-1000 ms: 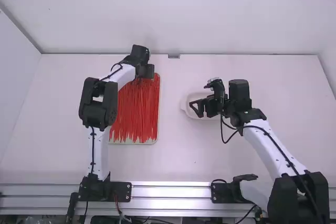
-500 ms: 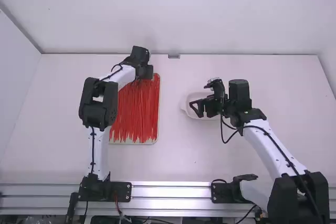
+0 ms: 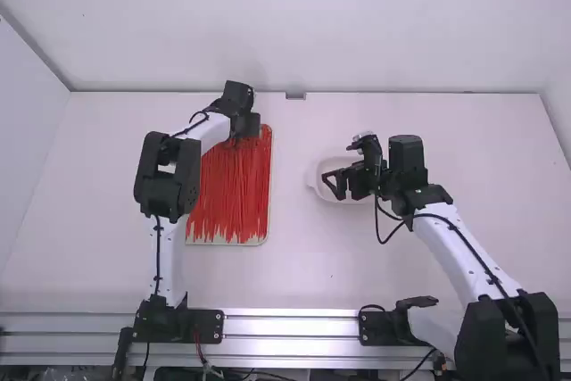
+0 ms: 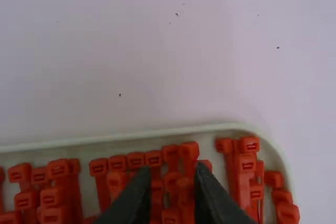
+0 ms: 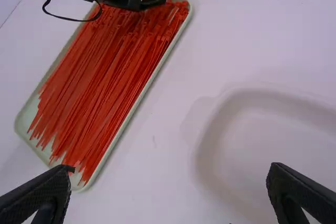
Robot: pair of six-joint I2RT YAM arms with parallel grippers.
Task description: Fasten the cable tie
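Left of the table's middle lies one pale oblong tray (image 3: 269, 186) heaped with thin red plastic cable ties (image 3: 234, 186), too many to count. Their long axes run from near edge to far edge, heads at the far end. One left gripper (image 3: 243, 119) straddles several heads, fingers narrowly parted. One right gripper (image 3: 346, 183), fingers spread wide, hangs over one white tub (image 3: 318, 176).

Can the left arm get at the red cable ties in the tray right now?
Probably yes: the left end effector sits over the cable ties at the far end of the tray, narrowly parted, with nothing in between.
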